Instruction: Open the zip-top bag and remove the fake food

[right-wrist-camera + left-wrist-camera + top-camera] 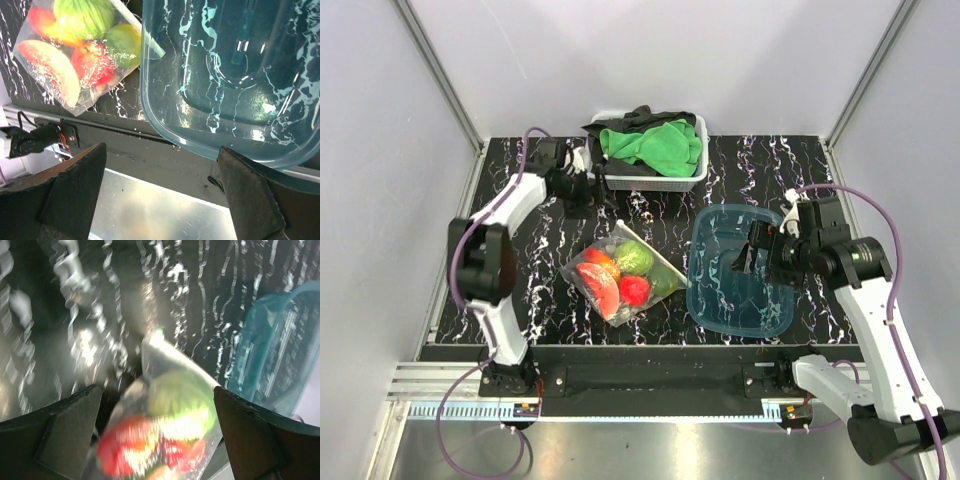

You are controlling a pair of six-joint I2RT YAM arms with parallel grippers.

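Two robot arms are bolted at the near edge of a black table point(550, 290) veined with white.

Near the middle of the table, a little to the left, the zip-top bag point(623, 275) lies flat and closed, turned like a diamond. It is clear, crinkly plastic with a pale strip along its edge. The fake food point(620, 280) is all inside it: a watermelon slice point(600, 285), a red round fruit point(634, 290), a green leafy ball point(635, 257) and a yellow-green piece point(663, 280).

Just right of the bag stands a translucent teal tub point(705, 300). The bag's right corner reaches the tub's rim; I cannot tell whether they touch.

The right gripper point(750, 255) hangs above the tub. In its wrist view the fingers point(75, 190) are spread apart and hold nothing, and the bag lies beyond them to the left, clear of them.

Farther back, the left gripper point(582, 185) hovers left of the middle of the table. Its fingers point(65, 435) are also apart and hold nothing. In its blurred wrist view the bag shows between them but lies on the table, apart from them.

At the far edge sits a white basket point(655, 180) holding a green cloth point(655, 145) and dark fabric point(640, 118).
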